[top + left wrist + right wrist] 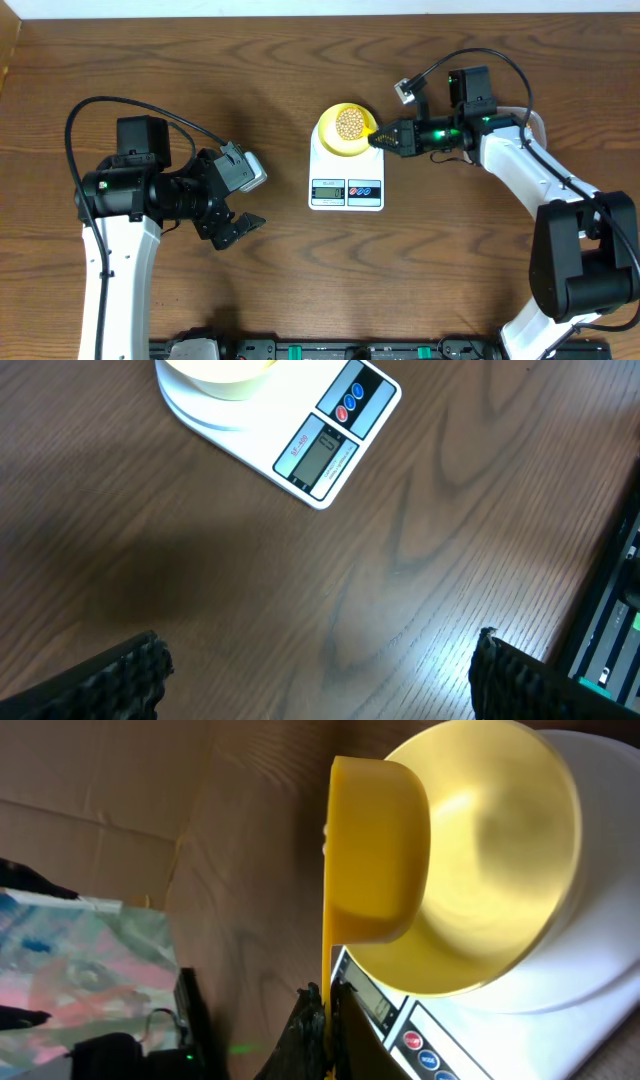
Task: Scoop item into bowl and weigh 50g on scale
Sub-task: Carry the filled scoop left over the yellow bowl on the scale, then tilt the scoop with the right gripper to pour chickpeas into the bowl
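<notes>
right hand (326, 1025) clamped on the yellow scoop (375, 850) handle, scoop tipped on edge at the bowl (332, 140) rim. bowl sits on the scale (345, 192) with beans (350, 122) inside (display reads 0), around the middle of the surface (200, 90). left hand (320, 665) spread wide, holding nothing, toward the left edge.

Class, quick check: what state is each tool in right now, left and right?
Left tool: open, holding nothing.
Right tool: closed on the handle of the yellow scoop.

One scale (346, 190), one bowl (327, 140), one scoop (378, 850), many beans (350, 123), left hand (320, 655), right hand (326, 1015)
</notes>
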